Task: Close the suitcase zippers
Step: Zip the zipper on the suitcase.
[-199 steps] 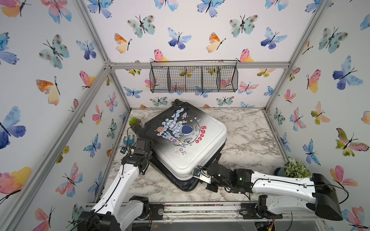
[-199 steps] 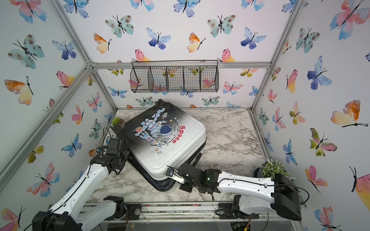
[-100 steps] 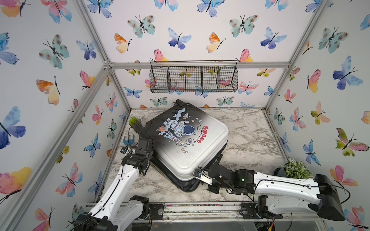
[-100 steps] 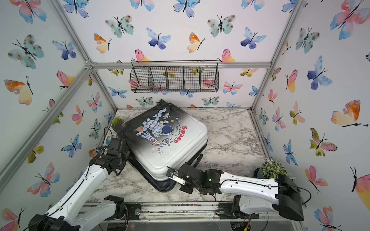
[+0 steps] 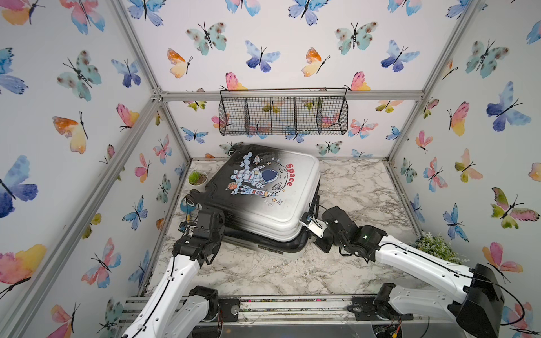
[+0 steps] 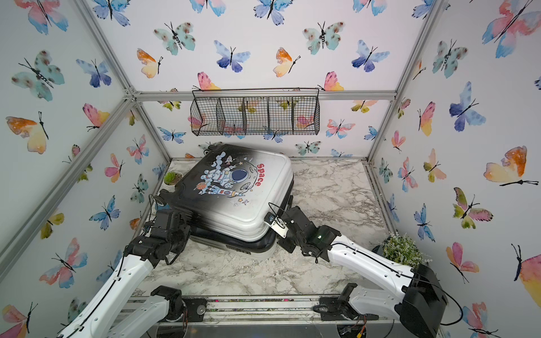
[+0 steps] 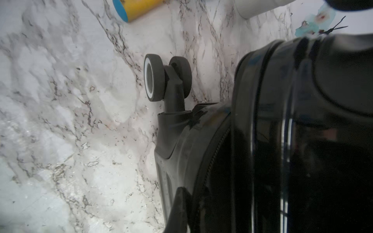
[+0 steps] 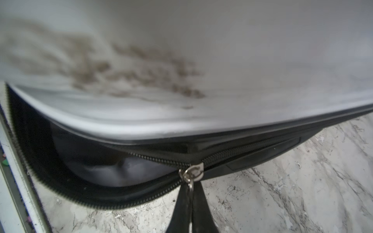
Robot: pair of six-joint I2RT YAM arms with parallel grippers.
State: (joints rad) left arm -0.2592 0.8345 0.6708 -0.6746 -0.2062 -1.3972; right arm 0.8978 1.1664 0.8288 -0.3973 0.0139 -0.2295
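The suitcase [image 5: 263,187] [image 6: 234,187] lies flat on the marble table, astronaut side up, with its lid slightly raised along the near edge. My right gripper [image 8: 189,201] sits at the case's near right corner [image 5: 304,231] and is shut on the pull hanging from the silver slider [image 8: 192,171]. On one side of the slider the zippers [image 8: 161,159] gape over grey lining; on the other side the track is joined. My left gripper [image 7: 181,209] is shut at the near left corner [image 5: 219,225], against the rim by the zipper track [image 7: 214,159]. What it holds is hidden.
A black wheel [image 7: 154,77] sticks out beside the left gripper. A small potted plant [image 5: 197,178] and a blue-and-yellow object [image 5: 186,207] stand between the case and the left wall. A wire basket [image 5: 282,115] hangs on the back wall. A bushy plant [image 5: 436,247] stands at the right.
My right gripper has moved right and farther back with the pull, round to the near right corner. The suitcase has turned a little on the table. The left gripper has hardly moved.
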